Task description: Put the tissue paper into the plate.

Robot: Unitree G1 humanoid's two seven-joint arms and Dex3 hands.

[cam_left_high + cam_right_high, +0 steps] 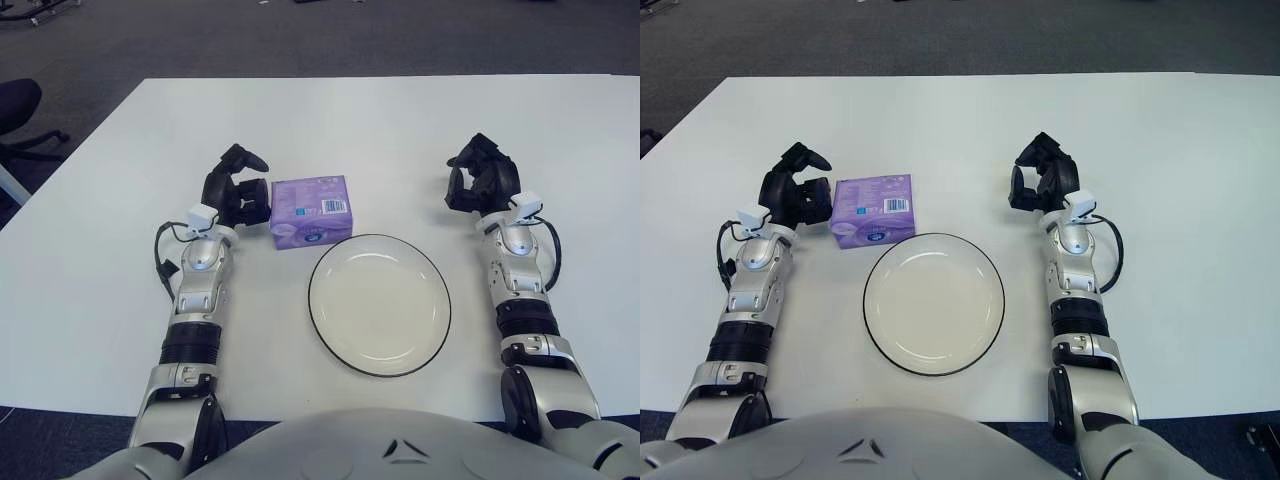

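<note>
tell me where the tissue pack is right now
The tissue pack lies on the table, left of centre in the head views, just beyond the plate's upper-left rim. The left hand is right beside its left edge.

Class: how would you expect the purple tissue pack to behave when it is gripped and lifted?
The tissue pack looks soft-wrapped, so it probably dents under squeezing. It lies flat and boxy, so rolling seems unlikely. The left robot hand sits beside it; the right robot hand shows right of the plate.
</note>
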